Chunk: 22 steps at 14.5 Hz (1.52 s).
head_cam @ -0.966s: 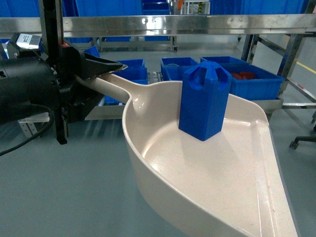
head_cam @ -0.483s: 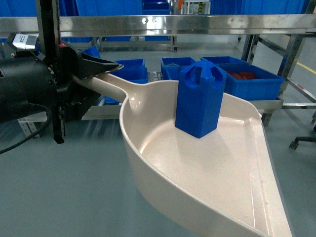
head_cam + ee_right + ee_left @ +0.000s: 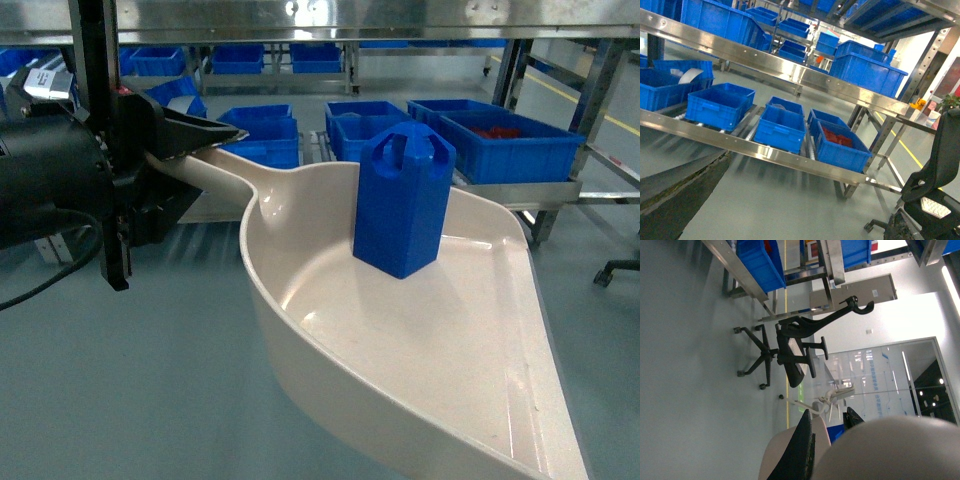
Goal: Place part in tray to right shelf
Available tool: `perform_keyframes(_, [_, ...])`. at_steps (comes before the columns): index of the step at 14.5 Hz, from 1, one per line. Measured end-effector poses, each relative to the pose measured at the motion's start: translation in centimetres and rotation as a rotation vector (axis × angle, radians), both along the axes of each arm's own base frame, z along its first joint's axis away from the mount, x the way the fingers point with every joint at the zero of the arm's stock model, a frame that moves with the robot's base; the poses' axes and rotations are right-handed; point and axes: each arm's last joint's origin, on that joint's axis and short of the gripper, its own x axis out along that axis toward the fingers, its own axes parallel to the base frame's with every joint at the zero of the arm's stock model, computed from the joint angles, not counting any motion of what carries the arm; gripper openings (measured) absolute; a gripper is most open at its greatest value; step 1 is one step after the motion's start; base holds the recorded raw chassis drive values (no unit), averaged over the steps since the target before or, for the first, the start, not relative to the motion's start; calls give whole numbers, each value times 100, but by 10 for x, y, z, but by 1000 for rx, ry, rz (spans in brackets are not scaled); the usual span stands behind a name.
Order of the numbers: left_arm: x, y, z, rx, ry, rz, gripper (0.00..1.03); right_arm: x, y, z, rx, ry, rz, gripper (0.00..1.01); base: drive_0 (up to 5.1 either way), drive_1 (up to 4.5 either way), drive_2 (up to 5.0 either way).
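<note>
Part [image 3: 403, 200], bright blue with a peaked, pierced top, stands upright inside the tray [image 3: 400, 370], toward its back wall at about 12 o'clock of the pan. From the head camera the left gripper [image 3: 200, 135] reaches in level from 9 o'clock, black fingers clamped on the tray's long handle, holding the scoop off the grey floor [image 3: 120, 390]; the right shelf [image 3: 520, 190] with blue crates [image 3: 510, 145] lies behind at 1 o'clock. The left wrist camera shows one dark finger [image 3: 801, 450] against cream plastic, with an office chair [image 3: 790, 350] beyond. The right wrist camera shows steel rails and crates; that gripper is spread wide open.
</note>
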Motion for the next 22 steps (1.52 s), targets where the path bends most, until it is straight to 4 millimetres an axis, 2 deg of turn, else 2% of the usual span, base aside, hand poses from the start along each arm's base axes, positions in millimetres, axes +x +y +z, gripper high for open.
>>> perform_keyframes(22, [0,0,0,1,1,1,13,0,0,0,0,1,0,98,0,0,0])
